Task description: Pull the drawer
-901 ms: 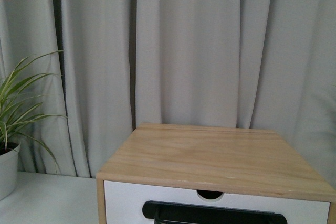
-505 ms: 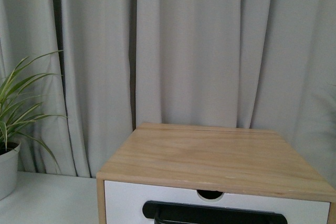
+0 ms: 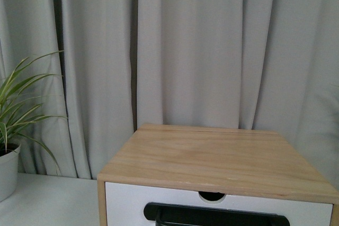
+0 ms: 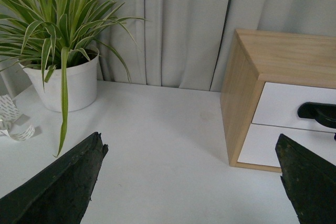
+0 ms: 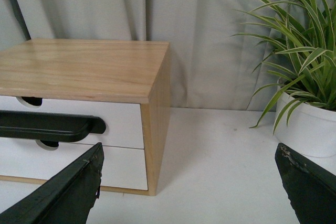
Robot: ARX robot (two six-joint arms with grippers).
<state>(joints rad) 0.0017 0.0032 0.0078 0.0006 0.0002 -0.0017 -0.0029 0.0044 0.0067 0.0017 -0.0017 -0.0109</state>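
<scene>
The drawer (image 3: pixel 127 199) is the upper white front of a light-wood cabinet (image 3: pixel 212 154), with a half-round notch in its top edge and a black bar handle (image 3: pixel 212 215). It sits flush with the cabinet's frame. In the left wrist view the drawer (image 4: pixel 286 103) and its handle (image 4: pixel 317 113) lie off to one side of my open left gripper (image 4: pixel 189 142), well apart from it. My right gripper (image 5: pixel 189 150) is open too, with the drawer (image 5: pixel 118 124) and handle (image 5: pixel 52 124) off to its side. Nothing is between either pair of fingers. Neither gripper shows in the front view.
A second white front (image 5: pixel 121 163) lies under the drawer. A potted spider plant (image 4: pixel 58 51) stands on the white table (image 4: pixel 157 145) on the cabinet's left, another plant (image 5: pixel 304 93) on its right. Grey curtains (image 3: pixel 185 51) hang behind. White tape (image 4: pixel 10 121) lies by the left pot.
</scene>
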